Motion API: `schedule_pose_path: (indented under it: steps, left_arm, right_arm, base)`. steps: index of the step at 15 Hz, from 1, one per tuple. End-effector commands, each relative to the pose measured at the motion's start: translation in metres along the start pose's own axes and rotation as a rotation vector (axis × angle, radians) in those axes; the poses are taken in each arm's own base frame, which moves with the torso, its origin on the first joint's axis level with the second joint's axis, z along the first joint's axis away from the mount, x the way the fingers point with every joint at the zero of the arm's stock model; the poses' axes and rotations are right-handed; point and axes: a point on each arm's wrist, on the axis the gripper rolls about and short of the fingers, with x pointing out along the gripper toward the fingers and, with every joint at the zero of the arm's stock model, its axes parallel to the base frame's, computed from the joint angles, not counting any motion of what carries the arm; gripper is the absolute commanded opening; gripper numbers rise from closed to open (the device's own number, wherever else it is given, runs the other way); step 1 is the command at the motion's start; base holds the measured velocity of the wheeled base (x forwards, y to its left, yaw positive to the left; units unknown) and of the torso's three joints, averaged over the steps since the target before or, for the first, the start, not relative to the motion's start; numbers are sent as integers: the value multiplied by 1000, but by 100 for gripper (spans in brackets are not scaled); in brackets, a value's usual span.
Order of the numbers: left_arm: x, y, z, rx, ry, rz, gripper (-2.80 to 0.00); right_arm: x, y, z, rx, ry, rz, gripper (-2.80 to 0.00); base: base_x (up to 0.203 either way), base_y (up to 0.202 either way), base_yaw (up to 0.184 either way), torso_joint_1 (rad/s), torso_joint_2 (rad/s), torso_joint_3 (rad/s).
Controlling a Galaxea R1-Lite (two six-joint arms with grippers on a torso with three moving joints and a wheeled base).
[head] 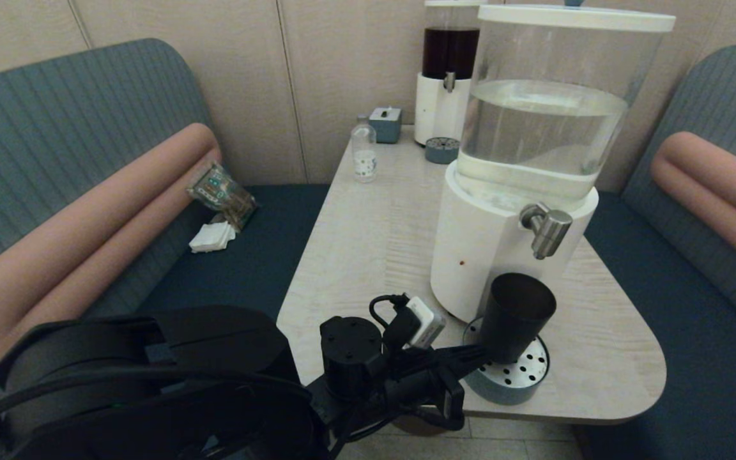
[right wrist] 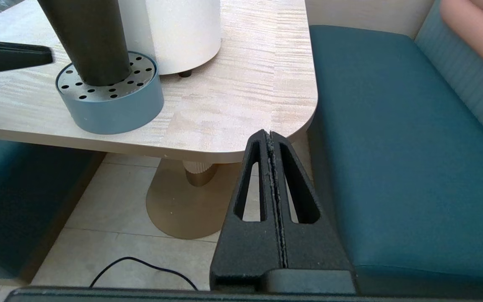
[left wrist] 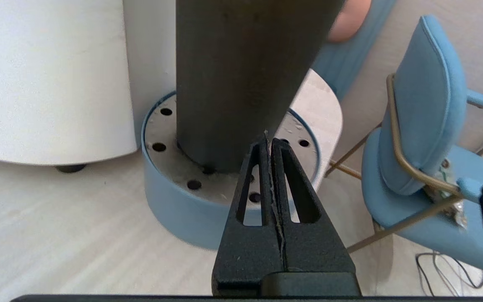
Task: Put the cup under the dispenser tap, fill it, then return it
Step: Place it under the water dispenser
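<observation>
**Cup on the drip tray, both grippers clenched**

Head view: the cup [head: 516, 322] is standing on the perforated drip tray [head: 521, 383] at the near corner of the table [head: 368, 243], just below the tap [head: 545, 229] of the big white-based dispenser [head: 502, 223] with clear liquid in its tank. The cup is looking slightly tilted, and nothing is pouring from the tap. The left gripper [head: 473, 352] is reaching in from the near edge, its tip sitting right at the cup's lower side. Farther back, a small bottle [head: 363, 153], a blue box [head: 386, 124] and a second dispenser [head: 448, 70] with dark liquid are standing near the wall.

Left wrist view: the left gripper [left wrist: 269, 140] is showing its fingers [left wrist: 296, 197] pressed flat together, clenched on nothing. Their tip is lying against or just before the cup [left wrist: 241, 79]; contact is too close to call. The cup's base is resting on the tray [left wrist: 174, 209], beside the dispenser's white base [left wrist: 48, 79].

Right wrist view: the right gripper [right wrist: 268, 136] is hanging below the table edge [right wrist: 233, 121], over the floor beside the teal bench [right wrist: 401, 147], its fingers [right wrist: 296, 201] also clenched together and empty. The cup [right wrist: 86, 37] and tray [right wrist: 115, 105] are sitting well apart from it, with the left gripper's tip [right wrist: 15, 56] beside the cup.
</observation>
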Motion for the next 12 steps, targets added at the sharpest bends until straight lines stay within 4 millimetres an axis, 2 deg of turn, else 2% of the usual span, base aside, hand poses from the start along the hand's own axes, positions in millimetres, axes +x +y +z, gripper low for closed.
schedule_pose_path:
  steps: [1,8,12]
  left_arm:
    - [6,3,-7,2,-4,-1,-280]
    - [19,10,-5,16,-49,16,-280]
    - [13,6,2,15,-50,15,-280]
  right_arm:
    - [1,0,-4,0,15,0,-280]
    - [1,0,-4,0,15,0,-280]
    - [1,0,-4,0,14,0,-280]
  base:
    - [0,0,0,0,0,0]
    - [0,0,0,0,0,0]
    - [0,0,0,0,0,0]
